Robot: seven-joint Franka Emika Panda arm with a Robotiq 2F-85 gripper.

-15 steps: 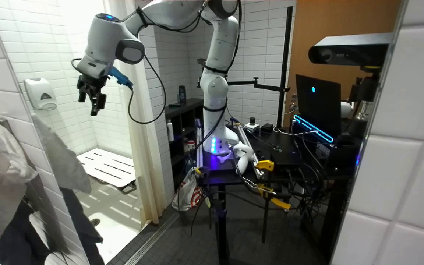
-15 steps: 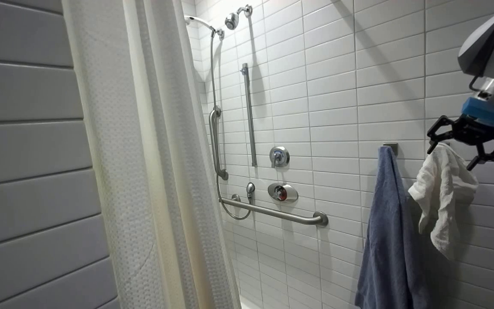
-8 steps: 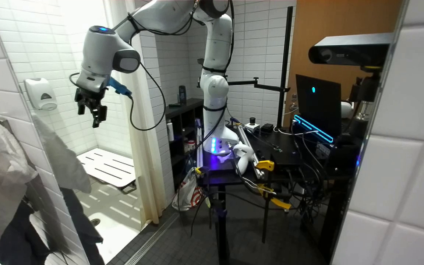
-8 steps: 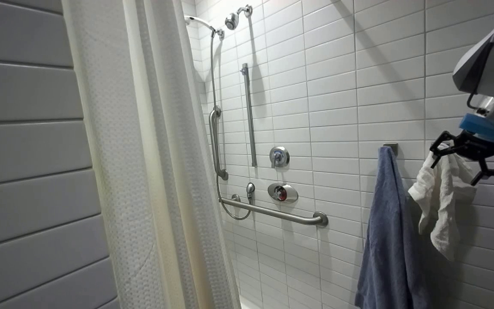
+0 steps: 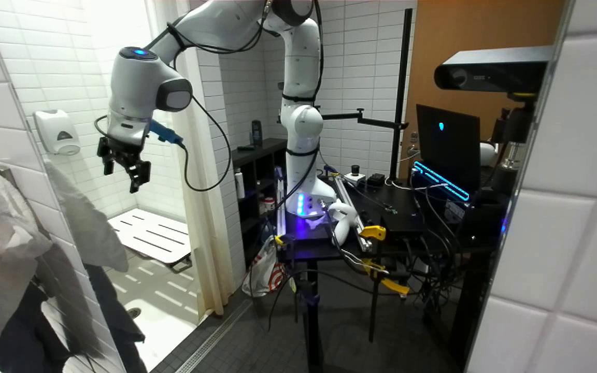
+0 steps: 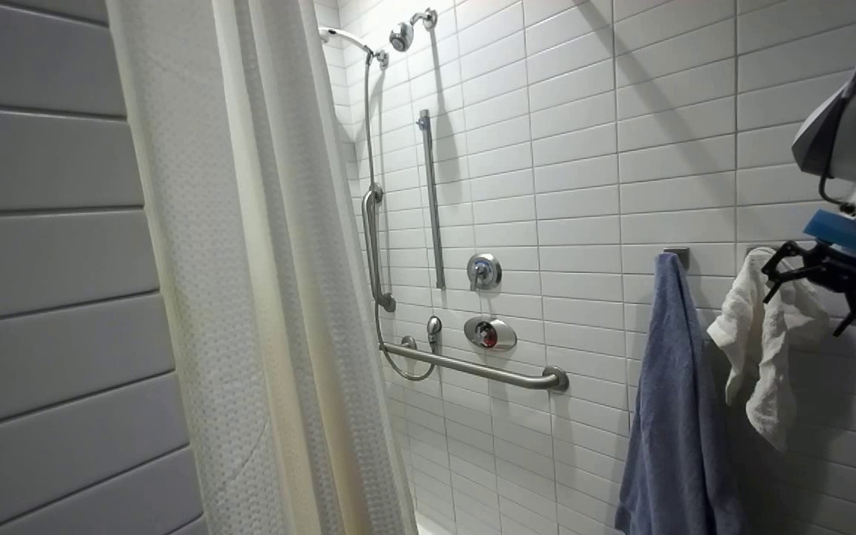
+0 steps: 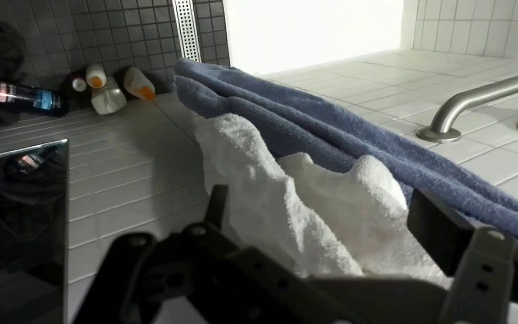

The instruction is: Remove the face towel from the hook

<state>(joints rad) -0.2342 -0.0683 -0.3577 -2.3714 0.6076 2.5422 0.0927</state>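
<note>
In an exterior view, a blue towel (image 6: 672, 409) is hung; to its right, the white face towel (image 6: 773, 338) is held by its hook (image 6: 753, 250); rightmost, the gripper (image 6: 803, 315) is poised, jaws apart, presumably so cloth can be taken.

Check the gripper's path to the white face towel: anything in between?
Nothing visible stands between the open gripper and the white face towel; in the wrist view only the gripper's own parts overlap it. The blue towel shows behind it there, so it looks like a snag risk at most, not a block.
</note>
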